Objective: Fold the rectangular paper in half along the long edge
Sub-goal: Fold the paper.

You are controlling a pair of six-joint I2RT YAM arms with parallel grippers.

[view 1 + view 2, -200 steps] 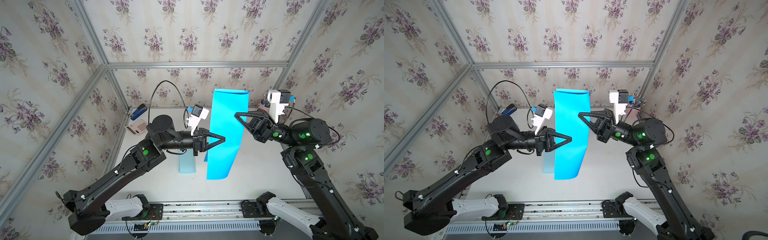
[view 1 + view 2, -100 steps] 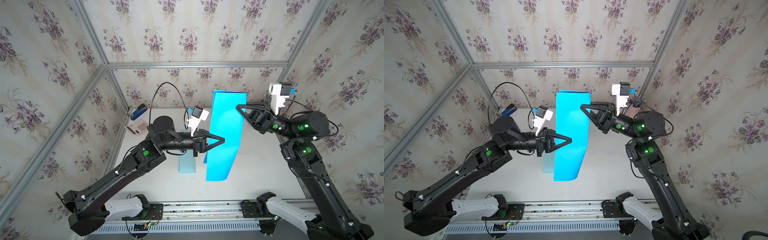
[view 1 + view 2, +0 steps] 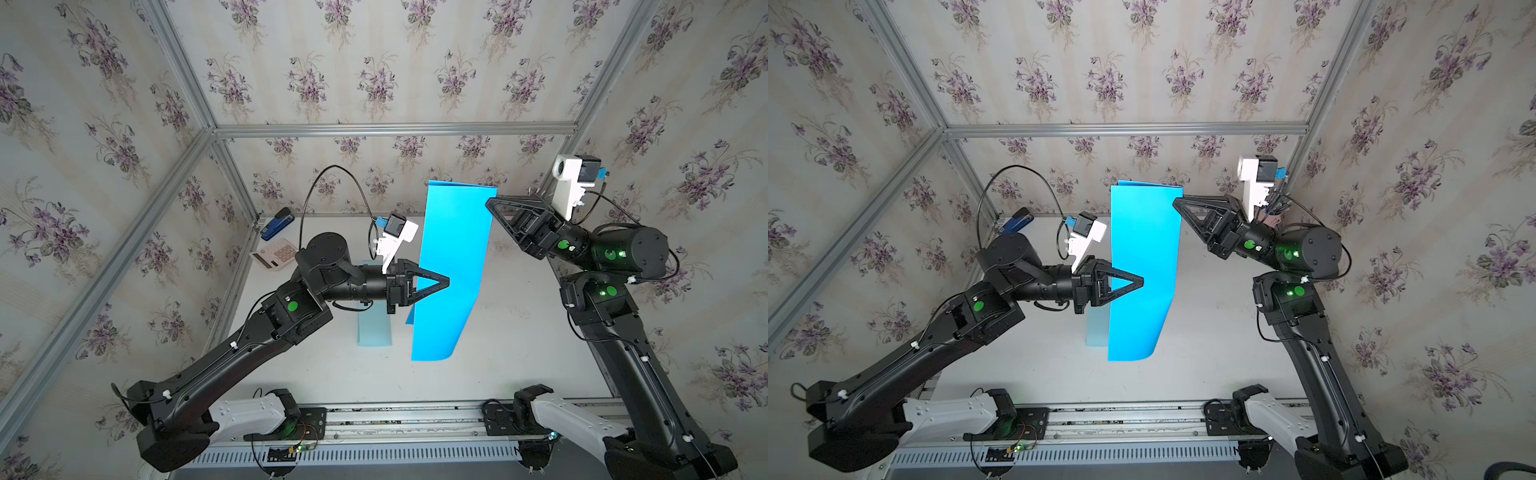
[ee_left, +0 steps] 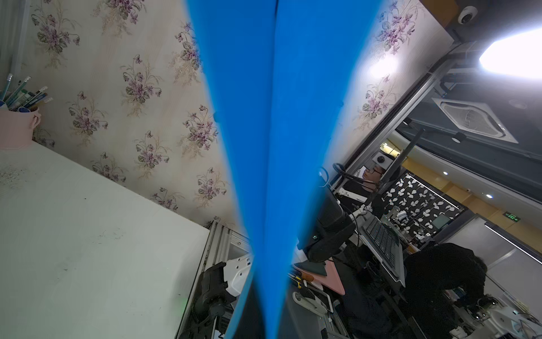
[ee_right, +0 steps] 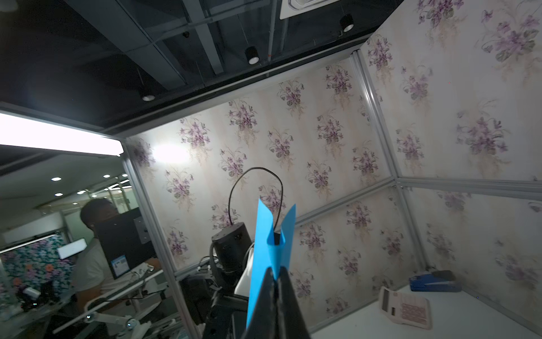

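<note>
1. In both top views, find the right hand (image 3: 489, 203) up at the far corner of the paper (image 3: 453, 249), no longer mid-edge as a second ago, and pinching there. Find the left hand (image 3: 446, 282) pinching mid-sheet, raised over the worktop (image 3: 519, 332).
2. From the left wrist, see the paper (image 4: 278, 117) doubled, with the flaps uncreased.
3. From the right wrist, see the right hand (image 5: 274, 274) nipping the paper's edge. Expect something light and limp, prone to sag and slip; hold near the corners.
4. Count the spare sheet (image 3: 374, 328), calculator (image 3: 276, 254) and stapler (image 3: 276, 223) as well apart and hardly obstructing.

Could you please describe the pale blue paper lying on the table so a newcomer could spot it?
On the white tabletop, find the left arm's black gripper near the middle. Under that arm's wrist, flat on the table, lies the pale blue paper strip. Unlike the bright blue paper sheet held upright beside it, it is paler and gripped by nothing.
</note>
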